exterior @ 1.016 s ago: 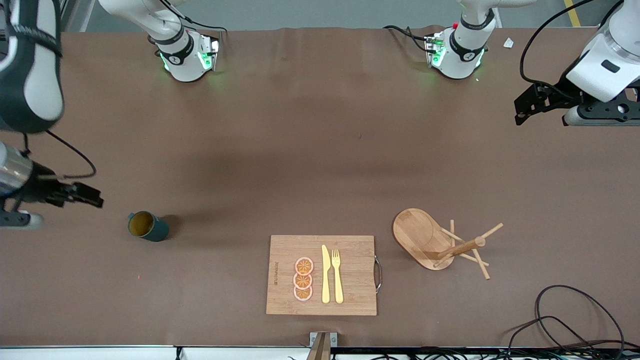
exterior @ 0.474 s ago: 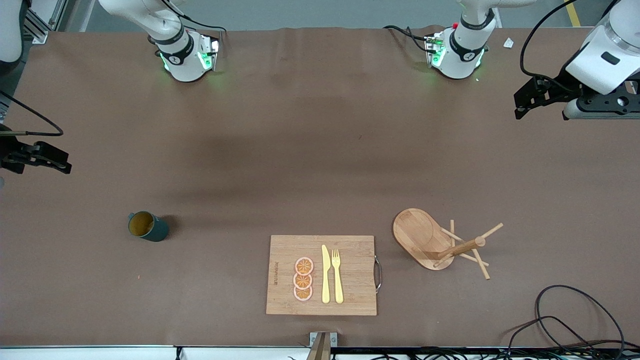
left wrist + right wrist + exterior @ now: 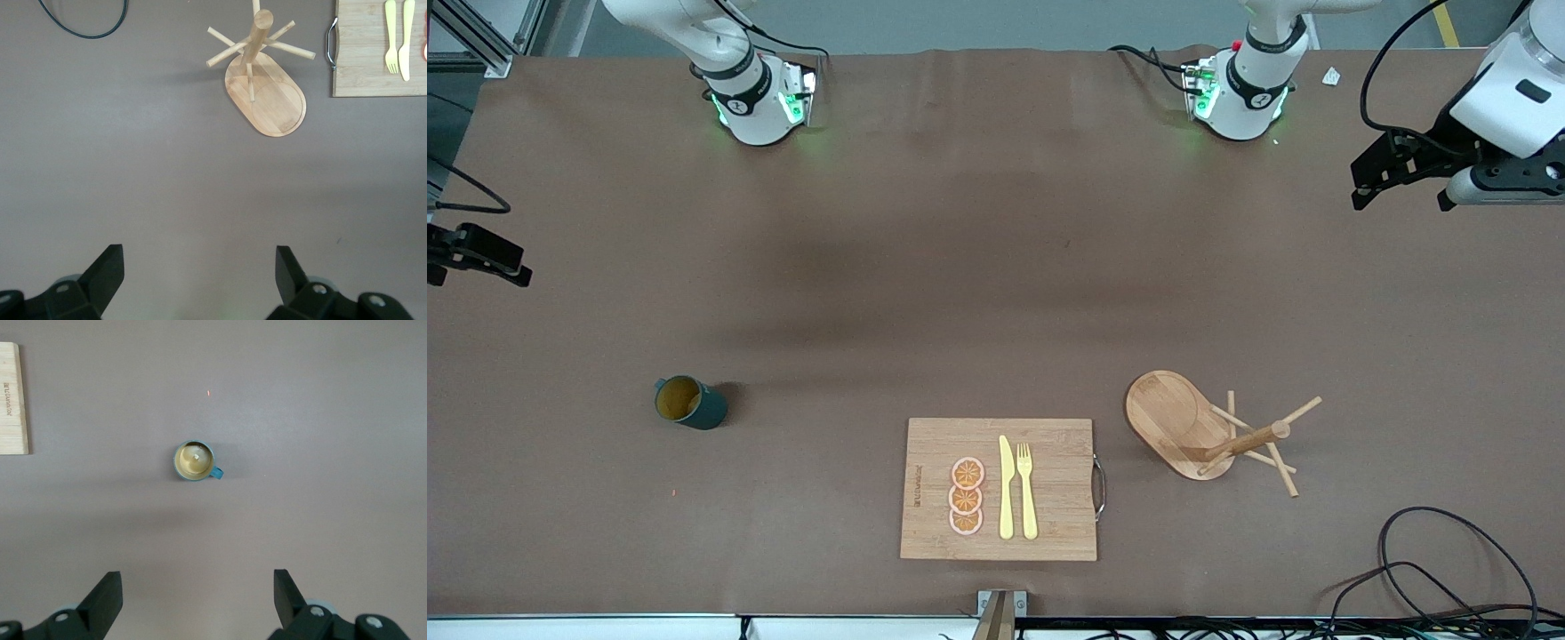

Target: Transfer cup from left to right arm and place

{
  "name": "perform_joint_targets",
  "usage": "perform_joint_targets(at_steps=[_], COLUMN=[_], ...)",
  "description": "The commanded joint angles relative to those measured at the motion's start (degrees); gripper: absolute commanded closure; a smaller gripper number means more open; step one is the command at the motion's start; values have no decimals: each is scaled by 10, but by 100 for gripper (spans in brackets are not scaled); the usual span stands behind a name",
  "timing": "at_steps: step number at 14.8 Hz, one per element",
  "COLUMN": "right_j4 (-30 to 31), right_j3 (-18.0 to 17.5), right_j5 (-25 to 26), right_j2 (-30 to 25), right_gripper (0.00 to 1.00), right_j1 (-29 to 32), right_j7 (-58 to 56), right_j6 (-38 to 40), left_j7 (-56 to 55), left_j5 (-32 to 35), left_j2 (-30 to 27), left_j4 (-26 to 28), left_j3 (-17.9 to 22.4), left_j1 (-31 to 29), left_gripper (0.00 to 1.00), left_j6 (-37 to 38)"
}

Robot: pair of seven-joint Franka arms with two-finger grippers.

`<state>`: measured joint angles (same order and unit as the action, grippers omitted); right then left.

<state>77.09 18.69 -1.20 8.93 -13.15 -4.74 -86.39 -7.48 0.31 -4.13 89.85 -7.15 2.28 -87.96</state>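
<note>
The dark teal cup (image 3: 689, 402) stands upright on the brown table toward the right arm's end, its tan inside showing. It also shows in the right wrist view (image 3: 195, 461), seen from above with its small handle to one side. My right gripper (image 3: 482, 258) is open and empty, up in the air over the table's edge at the right arm's end, well apart from the cup; its fingers (image 3: 107, 593) frame bare table. My left gripper (image 3: 1376, 173) is open and empty, high over the left arm's end of the table, with only table between its fingers (image 3: 288, 267).
A bamboo cutting board (image 3: 1049, 524) with orange slices (image 3: 966, 496), a yellow knife and a fork (image 3: 1026, 489) lies near the front camera. A wooden mug tree (image 3: 1254, 437) on an oval base (image 3: 1169, 418) stands beside it. Black cables (image 3: 1432, 569) lie at the near corner.
My right gripper has pulled away from the cup toward the table's edge at the right arm's end. The left gripper shifted slightly. The cup has not moved.
</note>
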Motion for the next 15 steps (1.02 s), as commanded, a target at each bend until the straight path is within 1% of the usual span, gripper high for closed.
perform_joint_targets(at_steps=[1, 3, 4, 6, 8, 12, 15], right_j4=[9, 9, 9, 9, 10, 16, 35], right_j3=[-34, -143, -166, -167, -169, -168, -168], right_j5=[-3, 3, 7, 12, 28, 28, 23], right_j2=[-11, -21, -21, -21, -21, -20, -28], right_gripper=[0, 0, 0, 0, 0, 0, 0], right_j1=[34, 128, 148, 146, 145, 148, 152], right_j7=[-1, 3, 3, 3, 3, 3, 3], right_j6=[2, -1, -2, -2, -11, -23, -60], left_j7=[8, 8, 9, 9, 10, 9, 8], left_j5=[-6, -6, -6, -6, -5, -2, -1], left_j2=[8, 8, 8, 8, 8, 8, 8], left_j4=[-16, -16, -16, -16, -17, -17, -17], left_j3=[0, 0, 0, 0, 0, 0, 0], left_j1=[-3, -3, -3, -3, -2, -3, -2], left_gripper=[0, 0, 0, 0, 0, 0, 0], left_j6=[12, 11, 12, 12, 11, 11, 11])
